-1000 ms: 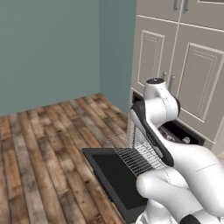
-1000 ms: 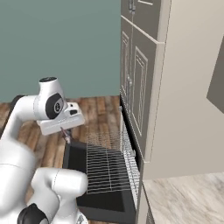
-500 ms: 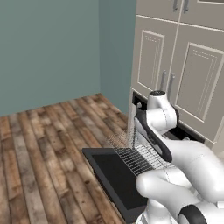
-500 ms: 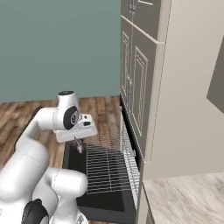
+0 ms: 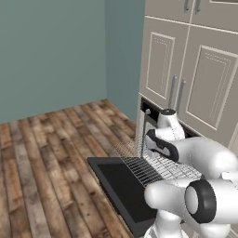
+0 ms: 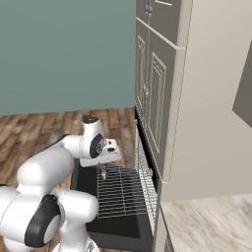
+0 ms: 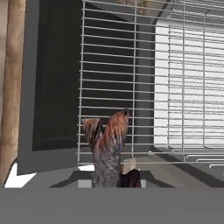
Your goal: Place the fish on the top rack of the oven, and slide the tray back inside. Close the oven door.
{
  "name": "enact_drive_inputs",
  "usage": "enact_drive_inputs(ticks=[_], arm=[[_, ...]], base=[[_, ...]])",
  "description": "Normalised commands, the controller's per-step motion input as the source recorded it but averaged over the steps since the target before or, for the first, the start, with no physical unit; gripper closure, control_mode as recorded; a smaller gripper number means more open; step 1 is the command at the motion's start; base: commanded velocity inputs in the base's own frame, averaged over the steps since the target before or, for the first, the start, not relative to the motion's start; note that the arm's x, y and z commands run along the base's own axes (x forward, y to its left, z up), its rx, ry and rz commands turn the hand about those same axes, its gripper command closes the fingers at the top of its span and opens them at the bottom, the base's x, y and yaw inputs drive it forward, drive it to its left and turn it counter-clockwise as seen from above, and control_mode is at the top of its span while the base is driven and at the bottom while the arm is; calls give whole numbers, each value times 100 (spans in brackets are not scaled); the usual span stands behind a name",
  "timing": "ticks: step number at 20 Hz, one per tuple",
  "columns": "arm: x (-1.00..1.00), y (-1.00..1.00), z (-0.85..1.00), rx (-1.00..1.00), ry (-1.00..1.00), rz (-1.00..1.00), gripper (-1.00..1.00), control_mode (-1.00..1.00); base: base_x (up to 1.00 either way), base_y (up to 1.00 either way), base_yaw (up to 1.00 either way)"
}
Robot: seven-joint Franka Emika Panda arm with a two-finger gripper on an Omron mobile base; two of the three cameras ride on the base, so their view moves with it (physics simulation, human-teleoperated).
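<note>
here, the fish (image 7: 106, 151) hangs pinched between the jaws of the gripper (image 7: 114, 180), tail fin fanned away from the fingers, its body over the near edge of the top rack (image 7: 175, 78). in the right base view the gripper (image 6: 103, 170) hangs just above the rack's (image 6: 120, 194) outer left corner, with the small dark fish (image 6: 103, 173) below it. the rack is pulled out of the oven (image 6: 147, 182) and extends over the oven door (image 7: 54, 87), which lies folded down flat, its dark window facing up. in the left base view the rack (image 5: 151, 167) projects from the oven opening above the door (image 5: 123, 190). beige cabinet doors (image 5: 186, 79) stand above the oven, and a wood plank floor (image 5: 51, 158) surrounds the door.
</note>
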Motion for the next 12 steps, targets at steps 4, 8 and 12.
enact_drive_inputs(ticks=[4,8,12], arm=[[83,0,-38,0,0,-1,100,-100],[79,0,-39,0,0,0,100,-100],[75,0,-51,0,0,0,100,-100]], base=[[0,0,0],[0,0,0],[0,0,0]])
